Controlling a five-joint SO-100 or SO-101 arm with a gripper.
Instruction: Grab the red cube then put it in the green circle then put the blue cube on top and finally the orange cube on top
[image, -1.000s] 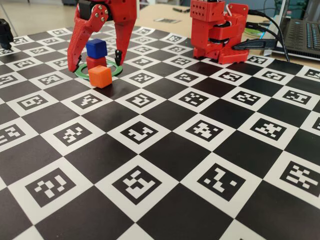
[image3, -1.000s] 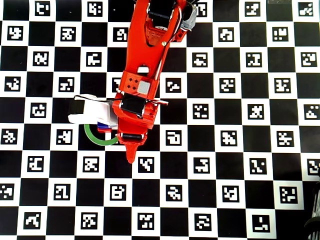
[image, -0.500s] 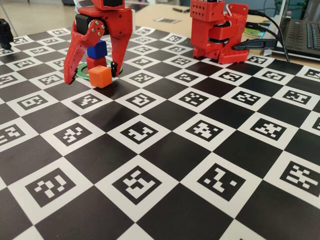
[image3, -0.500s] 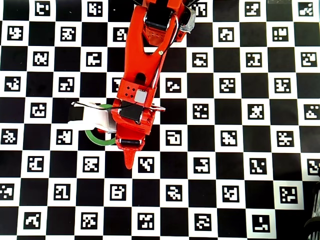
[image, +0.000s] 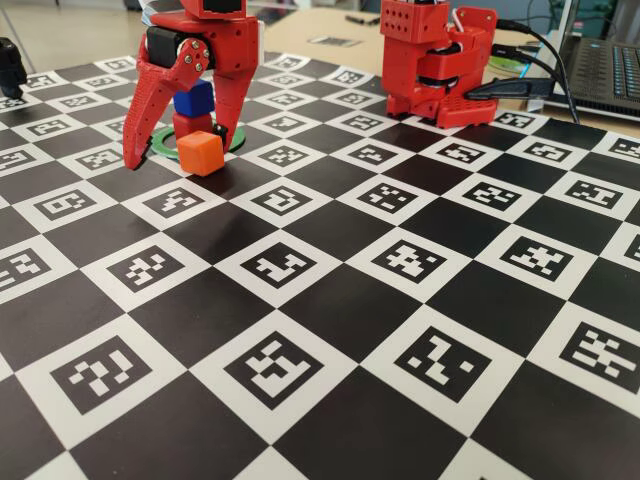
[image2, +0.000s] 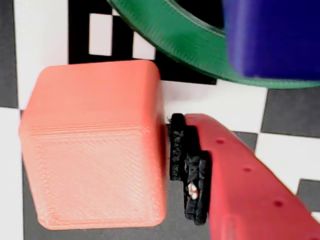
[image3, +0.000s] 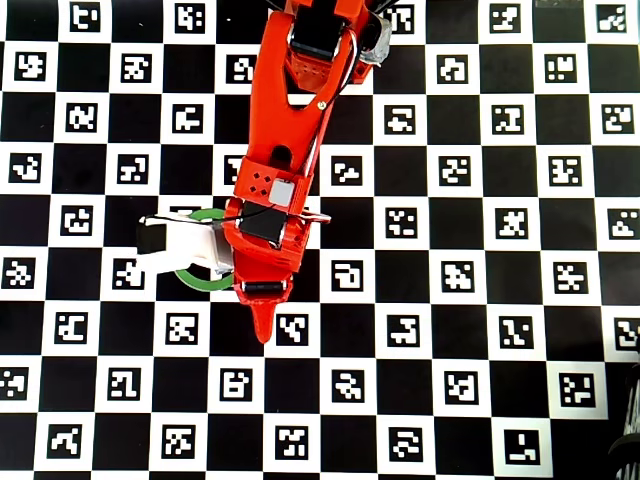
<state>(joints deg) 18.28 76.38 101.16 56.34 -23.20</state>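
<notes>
In the fixed view the blue cube (image: 193, 98) sits on the red cube (image: 190, 124) inside the green circle (image: 160, 142). The orange cube (image: 200, 152) rests on the board just in front of the ring. My gripper (image: 175, 153) is open and lowered, one finger on each side of the orange cube. The wrist view shows the orange cube (image2: 95, 150) large, with the padded finger (image2: 192, 170) close against its right face, the green circle (image2: 170, 35) and the blue cube (image2: 272, 37) above. The other finger is out of frame. In the overhead view the arm hides all cubes; only arcs of the green circle (image3: 195, 282) show.
The board is a black-and-white checkerboard with printed markers (image: 280, 265). The red arm base (image: 440, 60) stands at the back right, with cables and a laptop (image: 610, 70) beyond it. A small black object (image: 10, 65) is at the far left edge.
The open gripper has left the blue-on-red stack, come forward and dropped lower, and now straddles the orange cube. The cubes have not moved.
</notes>
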